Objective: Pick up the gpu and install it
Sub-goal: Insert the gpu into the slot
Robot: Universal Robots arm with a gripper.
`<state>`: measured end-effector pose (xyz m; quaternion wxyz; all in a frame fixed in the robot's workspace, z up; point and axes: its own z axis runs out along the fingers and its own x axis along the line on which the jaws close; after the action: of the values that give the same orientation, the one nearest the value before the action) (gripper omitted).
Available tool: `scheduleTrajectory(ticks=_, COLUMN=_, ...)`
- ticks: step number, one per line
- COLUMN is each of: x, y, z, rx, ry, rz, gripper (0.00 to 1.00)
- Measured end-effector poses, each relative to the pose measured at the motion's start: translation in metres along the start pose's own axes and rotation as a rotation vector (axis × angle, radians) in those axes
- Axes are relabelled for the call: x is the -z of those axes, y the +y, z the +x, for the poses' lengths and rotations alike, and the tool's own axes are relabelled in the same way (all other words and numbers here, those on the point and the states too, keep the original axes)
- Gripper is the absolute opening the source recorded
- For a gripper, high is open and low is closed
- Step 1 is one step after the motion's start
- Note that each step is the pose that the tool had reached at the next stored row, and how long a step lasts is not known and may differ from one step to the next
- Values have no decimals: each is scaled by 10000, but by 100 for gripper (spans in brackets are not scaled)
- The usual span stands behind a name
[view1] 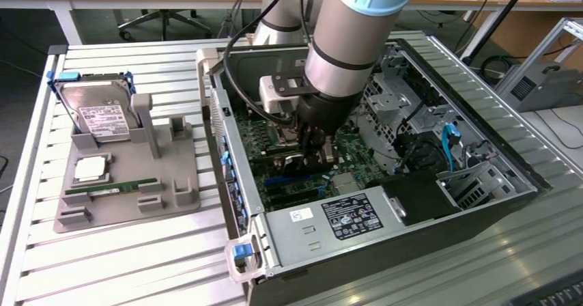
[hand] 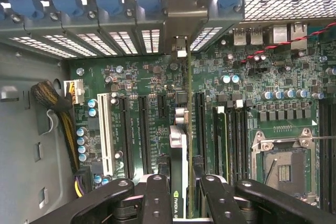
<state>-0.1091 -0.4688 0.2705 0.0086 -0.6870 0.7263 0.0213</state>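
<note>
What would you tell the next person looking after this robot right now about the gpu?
Pincer: shut on the gpu, one finger on each face.
The gpu: held edge-on inside the open computer case, right over the motherboard, running along its slots, bracket end toward the case's rear wall.
Done: the gpu is picked up and brought into the case.
Left: I cannot tell whether it is pushed into a slot; the pincer has not let go.
Other parts: the hard drive and memory stick sit in the grey holder on the exterior view's left.
</note>
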Motion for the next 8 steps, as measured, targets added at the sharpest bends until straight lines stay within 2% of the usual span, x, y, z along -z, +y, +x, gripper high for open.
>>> scheduleTrajectory(ticks=8, x=-3, y=13, z=-3, rx=-1, ry=1, rz=0, gripper=27)
